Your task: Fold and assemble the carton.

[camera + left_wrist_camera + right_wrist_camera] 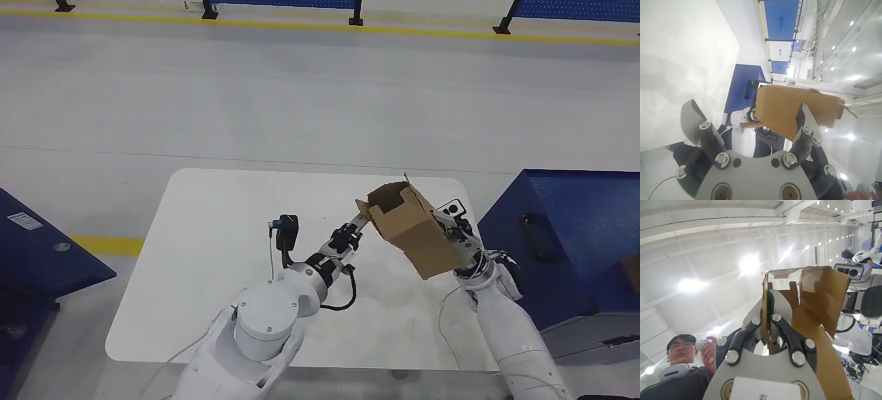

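Observation:
The brown carton (410, 228) hangs tilted in the air over the right part of the white table (220, 260), its open end with loose flaps pointing up and to the left. My right gripper (767, 306) is shut on one cardboard wall of the carton (815, 294), one finger on each side of it; from above it sits at the carton's right end (457, 232). My left gripper (748, 108) is open and wide, at the carton's left side (352, 232). One of its fingers (810, 119) lies close against the carton (780, 106); whether it touches I cannot tell.
A blue bin (560, 240) stands just off the table's right edge and another blue bin (40, 260) off the left. The table's left half and front are bare white surface. A person holding a controller stands behind the robot.

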`<state>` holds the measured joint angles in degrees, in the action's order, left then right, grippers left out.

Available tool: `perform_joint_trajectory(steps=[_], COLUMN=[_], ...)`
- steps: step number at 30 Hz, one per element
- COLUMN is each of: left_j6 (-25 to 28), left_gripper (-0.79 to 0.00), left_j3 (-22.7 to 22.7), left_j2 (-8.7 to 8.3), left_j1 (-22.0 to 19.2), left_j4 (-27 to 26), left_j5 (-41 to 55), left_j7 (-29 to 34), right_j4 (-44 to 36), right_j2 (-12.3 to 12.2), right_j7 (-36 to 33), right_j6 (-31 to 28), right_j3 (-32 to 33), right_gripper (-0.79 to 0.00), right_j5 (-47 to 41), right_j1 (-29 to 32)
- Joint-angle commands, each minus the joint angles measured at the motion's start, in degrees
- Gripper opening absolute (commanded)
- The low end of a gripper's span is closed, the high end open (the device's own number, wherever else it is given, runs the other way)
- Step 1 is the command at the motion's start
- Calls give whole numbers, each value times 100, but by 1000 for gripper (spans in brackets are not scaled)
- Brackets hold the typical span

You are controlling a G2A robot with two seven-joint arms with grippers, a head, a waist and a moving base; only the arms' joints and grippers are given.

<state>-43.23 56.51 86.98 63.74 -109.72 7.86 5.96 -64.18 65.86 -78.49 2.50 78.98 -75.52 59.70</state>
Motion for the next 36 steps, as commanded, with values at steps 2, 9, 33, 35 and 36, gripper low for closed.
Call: perform_joint_trajectory(steps=[2,9,33,35,36], left_j6=[33,135,287,162,94], left_gripper=[0,0,0,0,0], left_j3=[103,100,-197,-321,-361], left_j2=[-13,-21,13,35,50], left_j1=[118,206,374,269,211], left_j4=[-74,-192,-335,-211,-143], left_j5=[22,-23,-153,-217,-196], left_j7=[-36,-23,-100,-126,-132], right_j4=[15,-20,18,-21,-31], right_j2=[1,15,56,62,64], right_j7=[5,-6,92,84,88], right_j6=[-2,60,-335,-367,-387], right_j3=[33,26,126,96,91], right_gripper=[-785,-785,-785,-785,-785], right_j5=[34,153,585,660,690], right_j1=[3,22,36,48,53])
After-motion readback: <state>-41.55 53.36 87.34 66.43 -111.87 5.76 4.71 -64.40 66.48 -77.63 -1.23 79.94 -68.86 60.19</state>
